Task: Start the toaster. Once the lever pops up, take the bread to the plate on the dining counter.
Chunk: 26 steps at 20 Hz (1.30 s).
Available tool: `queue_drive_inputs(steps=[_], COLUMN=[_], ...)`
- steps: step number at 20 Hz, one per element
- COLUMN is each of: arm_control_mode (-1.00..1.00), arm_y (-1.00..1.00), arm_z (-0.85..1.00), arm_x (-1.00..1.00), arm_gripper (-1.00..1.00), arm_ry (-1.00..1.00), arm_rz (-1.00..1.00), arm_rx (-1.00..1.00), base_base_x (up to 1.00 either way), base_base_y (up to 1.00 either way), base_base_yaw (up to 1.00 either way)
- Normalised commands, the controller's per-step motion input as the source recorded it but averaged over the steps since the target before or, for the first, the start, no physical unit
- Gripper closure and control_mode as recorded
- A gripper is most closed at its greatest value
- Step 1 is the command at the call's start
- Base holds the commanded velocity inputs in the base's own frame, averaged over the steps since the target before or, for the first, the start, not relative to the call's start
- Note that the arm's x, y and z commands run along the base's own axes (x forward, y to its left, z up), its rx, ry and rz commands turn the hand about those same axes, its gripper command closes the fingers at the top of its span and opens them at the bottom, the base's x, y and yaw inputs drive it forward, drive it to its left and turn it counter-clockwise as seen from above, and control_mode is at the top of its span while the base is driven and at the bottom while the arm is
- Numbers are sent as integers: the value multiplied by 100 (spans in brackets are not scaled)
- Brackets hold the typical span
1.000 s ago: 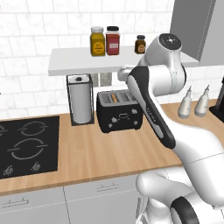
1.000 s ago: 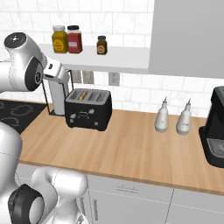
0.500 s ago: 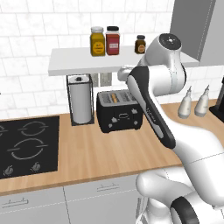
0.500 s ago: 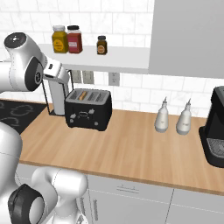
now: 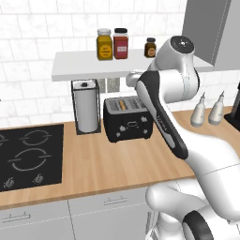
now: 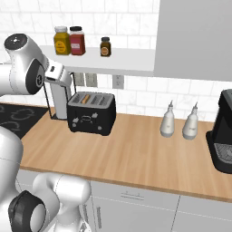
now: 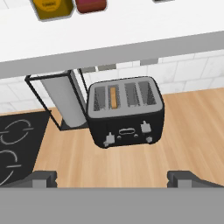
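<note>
The gripper (image 7: 112,177) is seen in the hand view with its fingers (image 7: 41,177) spread to their widest and nothing held between them, poised above and in front of the toaster (image 7: 126,113). The toaster is stood on the wood worktop (image 5: 108,164) beneath the white shelf (image 6: 113,60), and the bread (image 7: 113,96) is lodged in its second slot from the left. Just left of the toaster a paper towel holder (image 5: 87,107) is placed, the black cooktop (image 5: 29,154) lies further left, and three jars (image 5: 113,43) are set on the shelf above it.

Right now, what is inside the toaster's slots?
The toaster has four top slots. One tan slice of bread stands in the second slot from the cooktop side; the others look empty. Its lower part is hidden inside.
</note>
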Motion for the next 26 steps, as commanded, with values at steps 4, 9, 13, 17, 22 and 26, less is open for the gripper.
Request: queue_drive_inputs(steps=[4, 9, 13, 17, 22, 26], arm_control_mode=[-100, -100, -100, -100, -100, -100], arm_y=[0, 0, 0, 0, 0, 0], arm_z=[0, 0, 0, 0, 0, 0], arm_x=[0, 0, 0, 0, 0, 0], arm_gripper=[-100, -100, -100, -100, -100, -100], arm_ry=[0, 0, 0, 0, 0, 0], arm_rz=[0, 0, 0, 0, 0, 0], arm_rx=[0, 0, 0, 0, 0, 0], base_base_x=[0, 0, 0, 0, 0, 0], base_base_y=[0, 0, 0, 0, 0, 0], base_base_yaw=[0, 0, 0, 0, 0, 0])
